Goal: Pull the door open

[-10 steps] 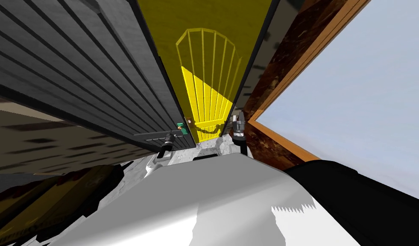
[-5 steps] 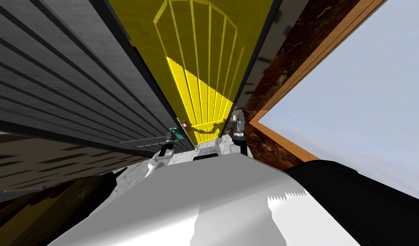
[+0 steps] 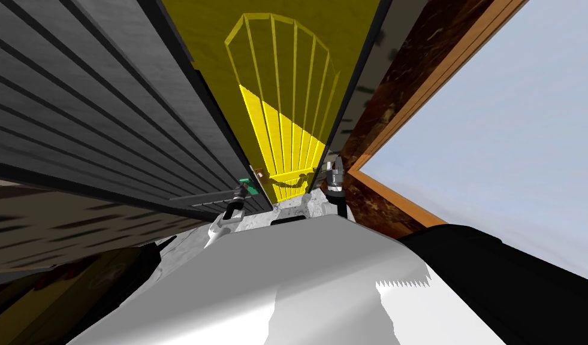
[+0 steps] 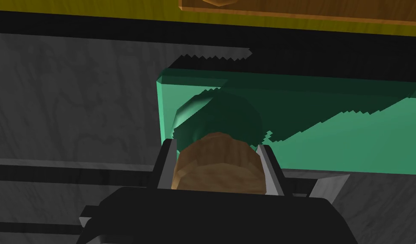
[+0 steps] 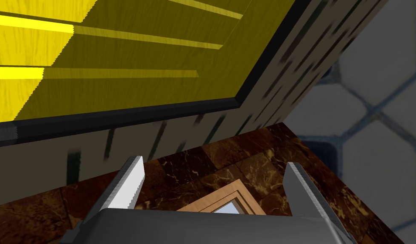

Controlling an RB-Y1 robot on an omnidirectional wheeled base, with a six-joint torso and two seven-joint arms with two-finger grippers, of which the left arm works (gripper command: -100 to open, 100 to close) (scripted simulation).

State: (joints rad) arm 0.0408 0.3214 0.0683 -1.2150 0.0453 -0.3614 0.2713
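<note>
door (image 3: 106, 108): dark grey and slatted, it stands on our left in the head view with its black edge turned towards us. the left gripper (image 4: 216, 148) has its jaws narrowed onto the brown knob (image 4: 217, 165), one finger pressed to each side. the knob sits on a green plate (image 4: 330, 140) fixed near the door's free edge. we judge that the grip is taken here because a pull at the free edge gives the most leverage. the squeeze on both sides should also stop the knob slipping as the arm draws back. the door appears partly open, so we rate the pull as under way, not complete. the right gripper (image 5: 214, 163) hangs near the opposite jamb, jaws wide and holding nothing; we judge it is parked clear of the swing. beyond the door edge lies a yellow surface (image 3: 286, 138) with an arched, ribbed panel, partly sunlit. to our right rises a brown marbled wall (image 3: 387, 102) with a wooden frame (image 3: 436, 78).
</note>
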